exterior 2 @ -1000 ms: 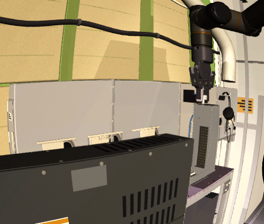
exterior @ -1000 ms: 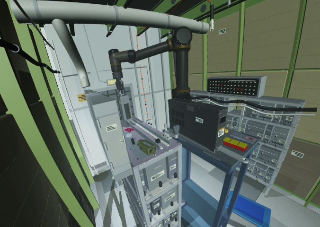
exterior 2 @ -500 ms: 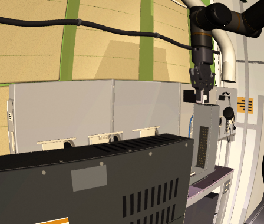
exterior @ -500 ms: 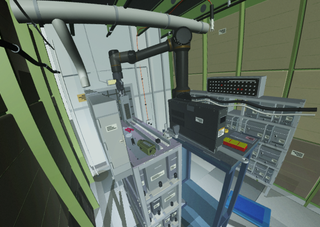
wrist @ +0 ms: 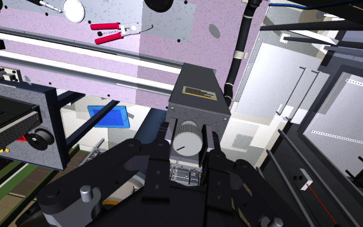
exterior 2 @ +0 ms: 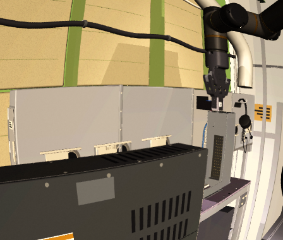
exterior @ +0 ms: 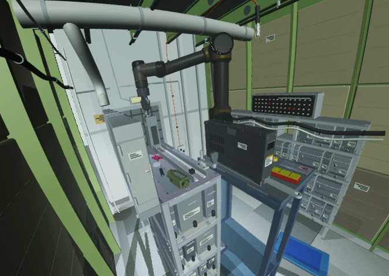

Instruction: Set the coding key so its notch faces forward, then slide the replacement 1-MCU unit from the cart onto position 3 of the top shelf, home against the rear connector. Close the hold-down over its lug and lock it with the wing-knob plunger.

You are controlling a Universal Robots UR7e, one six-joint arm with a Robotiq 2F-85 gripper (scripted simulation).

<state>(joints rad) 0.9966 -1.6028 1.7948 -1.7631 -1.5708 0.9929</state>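
The coding key [wrist: 187, 141], a round grey knurled knob with a dark index line, sits on top of the rear connector block [exterior: 152, 131] [exterior 2: 220, 145] at the back of the top shelf, and my gripper [wrist: 187, 141] [exterior 2: 217, 102] [exterior: 146, 109] reaches down from above and is closed around it. The black replacement 1-MCU unit [exterior: 239, 148] [exterior 2: 89, 195] stands on the blue cart. The guide rails [wrist: 73, 62] of the empty position run along the purple shelf top toward the connector.
A grey cabinet [exterior: 133, 162] stands right beside the connector block. Red pliers [wrist: 118, 31] [exterior: 156, 158], an olive device [exterior: 178, 178] and a small black block [exterior: 192, 171] lie on the shelf. A headset [exterior 2: 244, 121] hangs behind. A red and yellow box [exterior: 285, 175] lies on the cart.
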